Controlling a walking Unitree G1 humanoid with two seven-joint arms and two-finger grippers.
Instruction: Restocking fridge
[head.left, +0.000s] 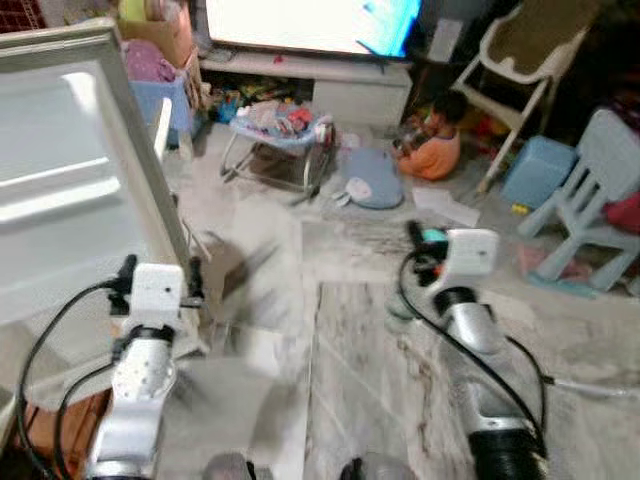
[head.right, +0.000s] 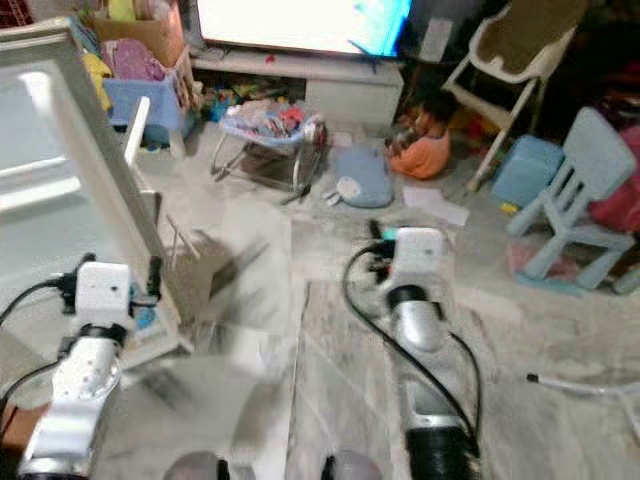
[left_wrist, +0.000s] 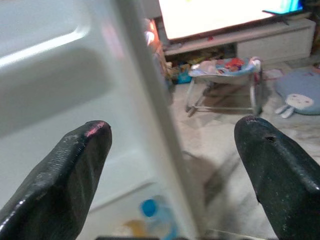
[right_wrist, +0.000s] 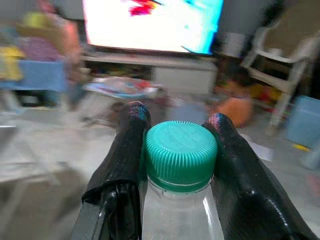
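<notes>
**Bottle in hand, fridge door on the left**

The right gripper (right_wrist: 175, 150) holds a clear plastic bottle with a green ribbed cap (right_wrist: 180, 155). Its two black fingers press on both sides of the neck, just under the cap. The right arm is out in front, over the grey marble floor (head.left: 380, 380).

The left gripper (left_wrist: 170, 165) is wide open and holds nothing. It is near the edge of the open white fridge door (head.left: 70, 170), on the left. Low in the door sits a small bottle with a blue cap (left_wrist: 150, 212).

Far off, a small child in an orange top (head.left: 435, 140) sits on the floor near a bright TV screen (head.left: 300, 25). A baby bouncer (head.left: 280, 135) and a pale blue plastic chair (head.left: 590, 195) stand there too.

The pictures are blurry, so the robot may be moving. The bottle is held only at the neck, so it could swing or slip out if the arm jerks. The open left fingers could bump the door edge and push it.
</notes>
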